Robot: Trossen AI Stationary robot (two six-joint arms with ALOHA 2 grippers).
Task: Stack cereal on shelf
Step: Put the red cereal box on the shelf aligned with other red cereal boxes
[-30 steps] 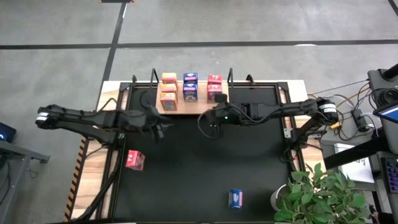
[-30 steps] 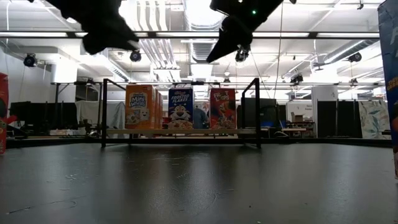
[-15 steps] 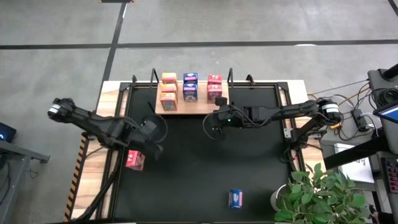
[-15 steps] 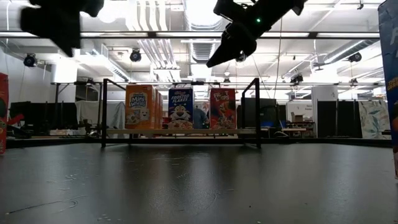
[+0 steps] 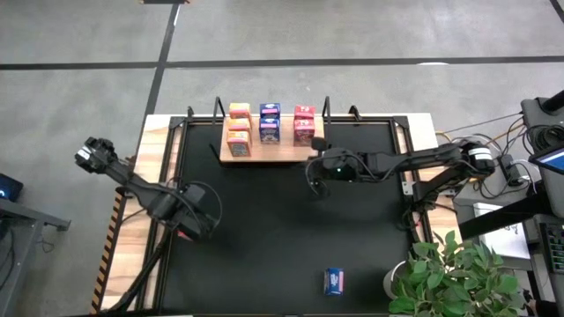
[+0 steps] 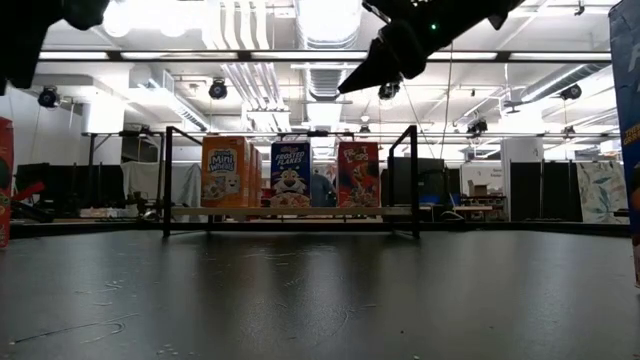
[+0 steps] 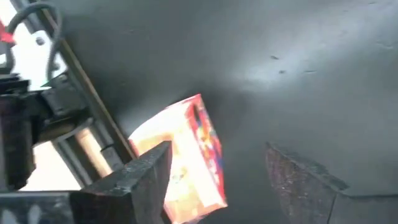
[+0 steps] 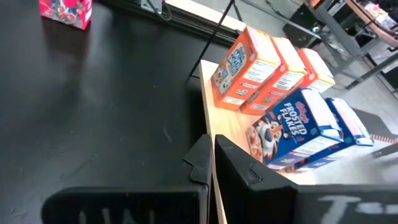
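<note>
Swung over one loose red box (image 7: pixel 186 162), left claw (image 5: pixel 196 227) gapes, empty.

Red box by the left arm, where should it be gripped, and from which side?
Grip the red box across its two broad faces, coming straight down from above. It stands upright with its narrow top showing, and the open left gripper hangs over it, so the fingers can close on those flat sides.
</note>
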